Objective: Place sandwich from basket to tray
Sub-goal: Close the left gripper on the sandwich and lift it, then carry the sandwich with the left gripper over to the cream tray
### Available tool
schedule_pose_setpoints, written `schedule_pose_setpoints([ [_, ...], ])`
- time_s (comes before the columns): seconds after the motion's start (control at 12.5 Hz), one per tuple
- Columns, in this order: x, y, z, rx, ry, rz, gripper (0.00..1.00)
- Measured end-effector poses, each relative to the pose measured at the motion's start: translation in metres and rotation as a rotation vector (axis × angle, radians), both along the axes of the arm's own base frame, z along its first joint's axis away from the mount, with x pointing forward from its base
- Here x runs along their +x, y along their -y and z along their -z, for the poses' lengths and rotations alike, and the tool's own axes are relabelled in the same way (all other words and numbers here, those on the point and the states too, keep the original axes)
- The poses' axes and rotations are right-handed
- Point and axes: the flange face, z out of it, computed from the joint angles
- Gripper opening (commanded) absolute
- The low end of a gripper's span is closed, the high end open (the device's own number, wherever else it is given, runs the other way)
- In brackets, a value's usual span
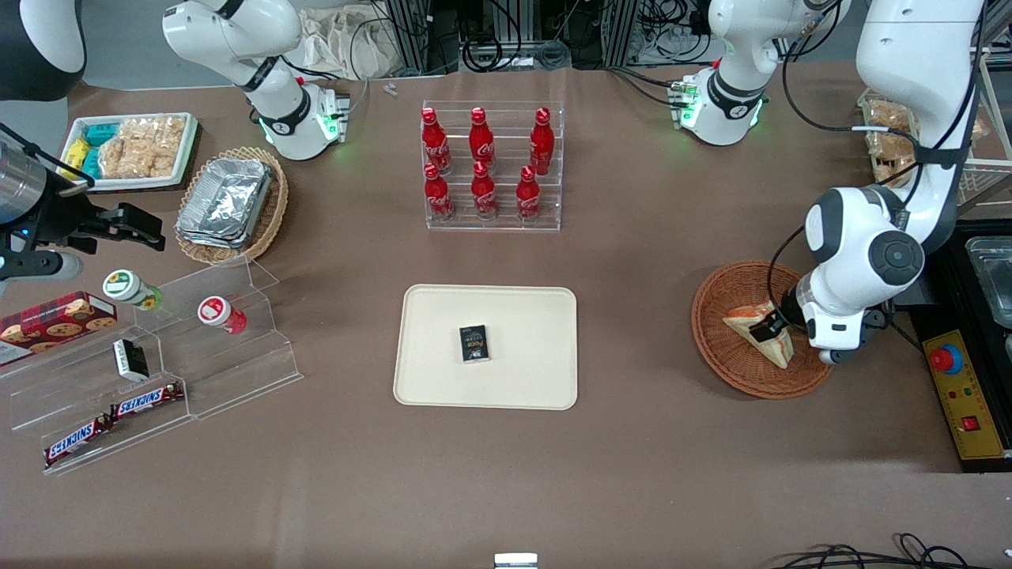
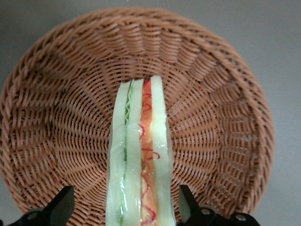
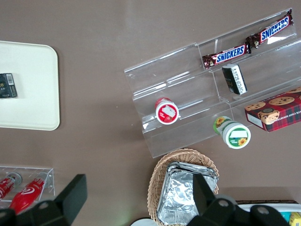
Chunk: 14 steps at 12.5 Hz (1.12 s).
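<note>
With its fingers (image 2: pixel 61 207) spread wide either side of the sandwich (image 2: pixel 138 160), the gripper (image 1: pixel 771 328) sits low in the basket (image 2: pixel 211 117), open, not touching the bread in the wrist view. Sandwich stands on edge betw. the fingers, filling edge up: green strip on one half, orange-red on the other, clear wrap over it. In the front view the sandwich (image 1: pixel 755 320) lies in the basket (image 1: pixel 715 316), toward the working arm's end of the table (image 1: pixel 632 442), w/ the gripper's dark tip over its middle.

Tray (image 1: pixel 522 379) lies mid-table, well apart from the basket, toward the parked arm's end from it. Small black box (image 1: pixel 473 344) lies on the tray, about centre. Rack of red bottles (image 1: pixel 482 166) stands farther from the front cam than the tray. Toward the parked arm's end: clear stepped stand (image 1: pixel 237 371) w/ two Snickers bars (image 1: pixel 146 401), oval basket of foil containers (image 1: pixel 225 201), white tray of snack packets (image 1: pixel 138 146).
</note>
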Motion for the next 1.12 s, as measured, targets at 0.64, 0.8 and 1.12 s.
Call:
schedule_pose_setpoints([
  [0.64, 0.017, 0.010, 0.013, 0.003, 0.016, -0.115, 0.00],
  [0.8, 0.022, 0.012, 0.006, 0.002, 0.031, -0.114, 0.00],
  [1.12, 0.051, 0.015, -0.062, 0.035, -0.046, -0.089, 0.00],
])
